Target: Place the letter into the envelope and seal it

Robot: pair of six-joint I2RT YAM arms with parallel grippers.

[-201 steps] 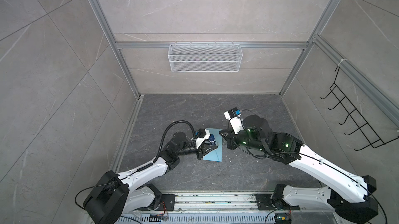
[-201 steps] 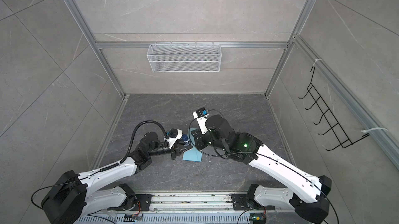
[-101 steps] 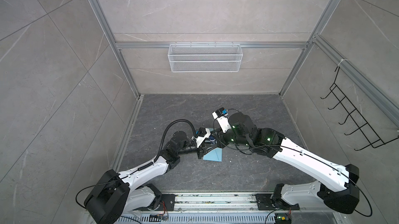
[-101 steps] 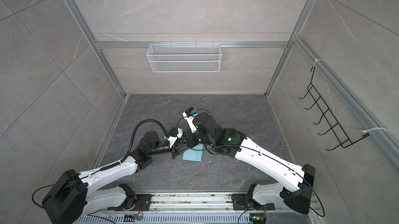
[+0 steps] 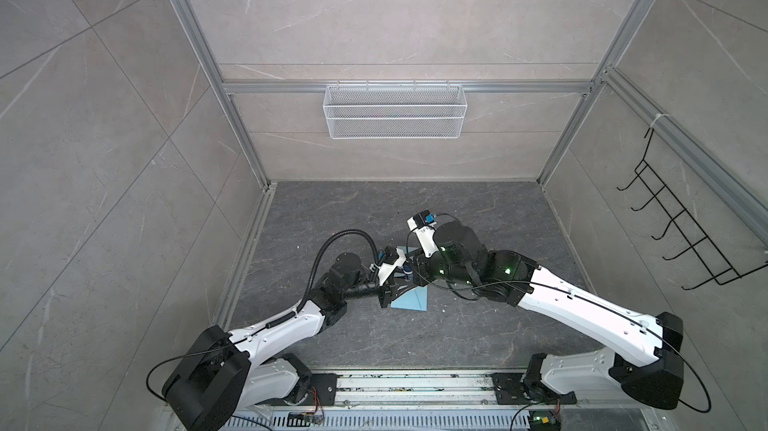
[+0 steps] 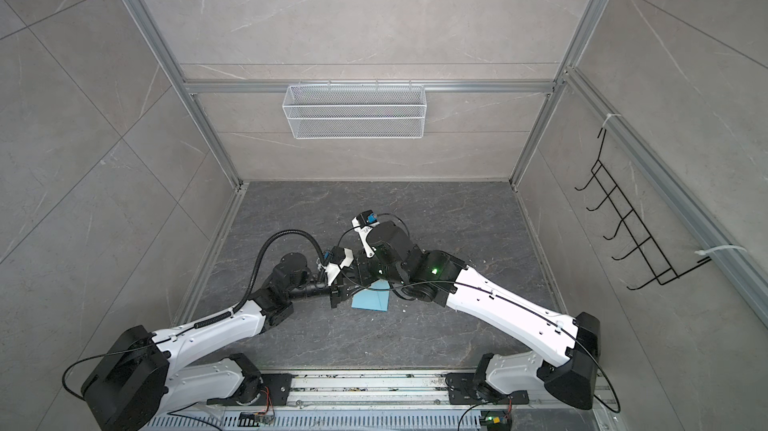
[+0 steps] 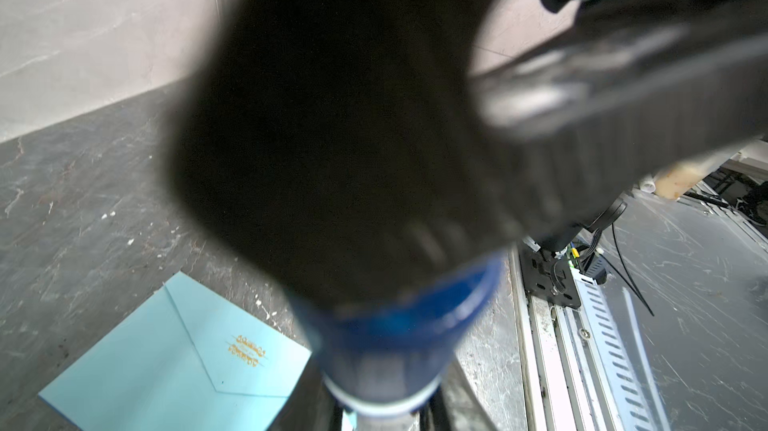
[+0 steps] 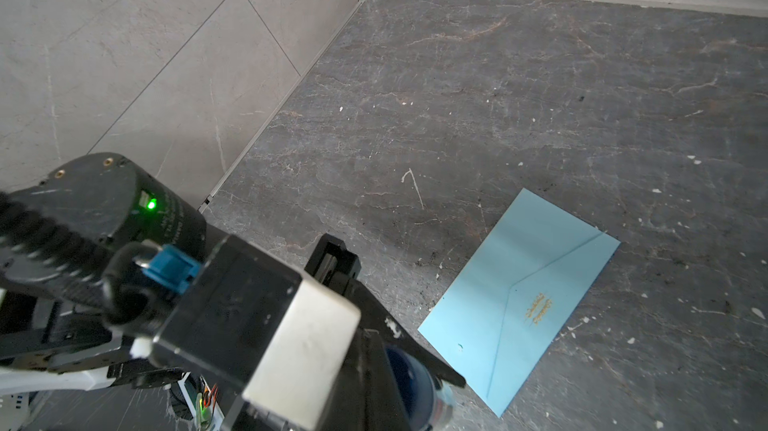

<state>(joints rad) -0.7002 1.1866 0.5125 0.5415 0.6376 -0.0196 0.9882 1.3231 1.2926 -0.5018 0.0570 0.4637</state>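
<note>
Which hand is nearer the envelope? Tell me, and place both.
Left, seemingly. The left hand, clamping a blue tube, hangs low over the envelope's edge; the right hand is higher, at the tube's upper end.

The dark grey marbled floor (image 8: 478,75) carries the light blue envelope (image 8: 519,300), lying flat with its flap folded down.

Both top views are looking steeply down from high above the front rail (image 5: 415,383), taking in the whole floor (image 5: 374,208) and the wire basket (image 5: 395,117) on the back wall, and they are sharing nearly everything. The left wrist camera is sitting very close to a blue tube (image 7: 386,350), and the right wrist camera is looking down over the left arm's camera housing (image 8: 266,325) — both are sharing the envelope (image 7: 166,366) on the floor.
</note>
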